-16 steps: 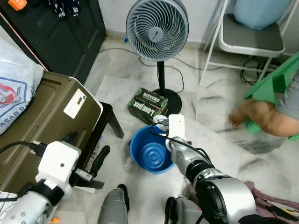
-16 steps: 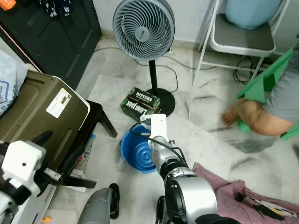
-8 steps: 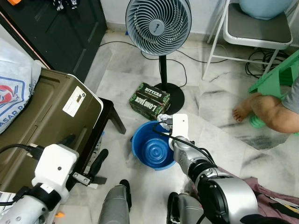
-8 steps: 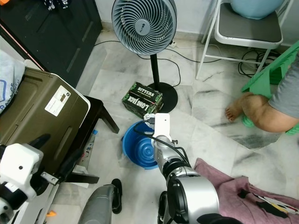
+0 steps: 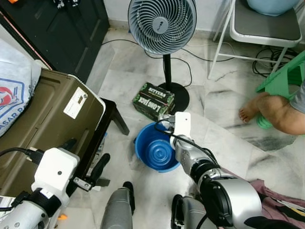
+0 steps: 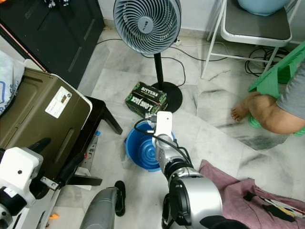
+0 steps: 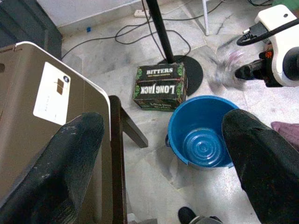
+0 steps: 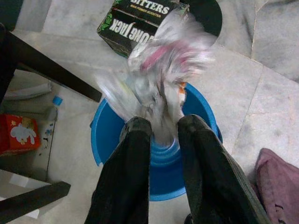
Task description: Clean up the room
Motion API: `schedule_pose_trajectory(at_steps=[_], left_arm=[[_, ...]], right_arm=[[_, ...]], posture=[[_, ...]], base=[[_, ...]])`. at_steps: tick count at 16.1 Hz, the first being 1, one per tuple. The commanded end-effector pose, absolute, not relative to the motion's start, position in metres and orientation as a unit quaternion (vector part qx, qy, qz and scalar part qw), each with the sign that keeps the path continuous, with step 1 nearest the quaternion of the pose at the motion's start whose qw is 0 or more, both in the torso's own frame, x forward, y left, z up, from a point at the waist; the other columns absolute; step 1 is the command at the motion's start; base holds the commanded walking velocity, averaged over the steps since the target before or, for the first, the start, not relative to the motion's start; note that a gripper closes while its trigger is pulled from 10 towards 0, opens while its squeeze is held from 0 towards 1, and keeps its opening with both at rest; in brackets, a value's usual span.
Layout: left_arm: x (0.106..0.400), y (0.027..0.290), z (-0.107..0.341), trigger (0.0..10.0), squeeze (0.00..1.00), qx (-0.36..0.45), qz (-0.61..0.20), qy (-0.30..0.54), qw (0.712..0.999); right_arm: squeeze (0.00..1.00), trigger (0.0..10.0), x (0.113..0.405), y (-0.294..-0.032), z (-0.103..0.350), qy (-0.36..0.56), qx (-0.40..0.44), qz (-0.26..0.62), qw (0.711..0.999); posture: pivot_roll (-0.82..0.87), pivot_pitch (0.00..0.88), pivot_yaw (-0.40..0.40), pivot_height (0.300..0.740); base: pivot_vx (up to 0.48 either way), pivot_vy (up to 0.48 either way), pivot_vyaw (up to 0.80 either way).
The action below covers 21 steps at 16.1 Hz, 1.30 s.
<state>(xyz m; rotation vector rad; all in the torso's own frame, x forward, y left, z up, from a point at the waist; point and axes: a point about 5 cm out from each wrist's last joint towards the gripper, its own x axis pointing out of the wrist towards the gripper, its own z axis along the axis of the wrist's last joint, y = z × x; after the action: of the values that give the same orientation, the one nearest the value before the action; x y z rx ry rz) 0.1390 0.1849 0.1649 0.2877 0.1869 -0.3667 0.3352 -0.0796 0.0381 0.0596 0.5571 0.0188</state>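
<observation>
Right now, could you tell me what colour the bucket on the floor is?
The bucket is bright blue, inside and out; the left wrist view shows it best.

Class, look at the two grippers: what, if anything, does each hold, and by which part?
The right gripper pinches a crumpled wrapper by its lower end, above the blue basin. The left gripper is open and holds nothing.

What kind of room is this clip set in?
Probably a lived-in room of a home: marble-look tiled floor, a standing fan, a folding chair and a blue basin on the floor.
</observation>
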Motion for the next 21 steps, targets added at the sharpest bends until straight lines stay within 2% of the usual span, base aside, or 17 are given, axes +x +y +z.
schedule_pose_trajectory(at_steps=[1,7,10,14,16,17,19,20,21], left_arm=[[0.136,0.185,0.166,10.0,0.00,0.150,-0.181,0.098,0.967],[0.140,0.180,0.164,10.0,0.00,0.143,-0.184,0.094,0.968],[0.153,0.175,0.161,10.0,0.00,0.134,-0.181,0.076,0.971],[0.171,0.167,0.157,10.0,0.00,0.121,-0.176,0.050,0.976],[0.188,0.161,0.158,10.0,0.00,0.105,-0.163,0.021,0.981],[0.200,0.161,0.159,10.0,0.00,0.091,-0.137,0.000,0.986],[0.213,0.162,0.158,10.0,0.00,0.082,-0.116,-0.011,0.990],[0.225,0.166,0.153,10.0,0.00,0.100,-0.064,-0.011,0.993],[0.232,0.167,0.152,10.0,0.00,0.103,-0.058,-0.021,0.993]], right_arm=[[1.00,10.0,0.332,-0.073,0.035,0.283,0.036,0.017,0.958],[1.00,10.0,0.334,-0.075,0.038,0.274,0.054,0.019,0.960],[1.00,10.0,0.338,-0.064,0.047,0.245,0.073,0.086,0.963],[1.00,10.0,0.344,-0.055,0.067,0.179,0.047,0.178,0.966],[1.00,10.0,0.345,-0.056,0.087,0.122,0.044,0.242,0.962],[1.00,10.0,0.338,-0.062,0.101,0.072,0.014,0.284,0.956],[1.00,10.0,0.330,-0.070,0.111,0.039,0.001,0.310,0.950],[1.00,10.0,0.319,-0.080,0.114,0.023,-0.013,0.320,0.947],[1.00,10.0,0.311,-0.090,0.113,0.021,-0.031,0.313,0.949]], posture=[[0.33,0.315,0.078,0.740],[0.31,0.306,0.072,0.740],[0.25,0.280,0.053,0.740],[0.18,0.223,0.022,0.740],[0.14,0.171,-0.007,0.740],[0.10,0.125,-0.026,0.740],[0.07,0.081,-0.036,0.740],[0.04,0.028,-0.042,0.740],[0.03,0.000,-0.046,0.740]], base=[[0.000,0.000,0.00],[0.000,0.000,0.00],[0.000,0.000,0.00],[0.000,0.000,0.00],[0.000,0.000,0.00],[0.000,0.000,0.00],[0.000,0.000,0.00],[0.000,0.000,0.00],[0.000,0.000,0.00]])
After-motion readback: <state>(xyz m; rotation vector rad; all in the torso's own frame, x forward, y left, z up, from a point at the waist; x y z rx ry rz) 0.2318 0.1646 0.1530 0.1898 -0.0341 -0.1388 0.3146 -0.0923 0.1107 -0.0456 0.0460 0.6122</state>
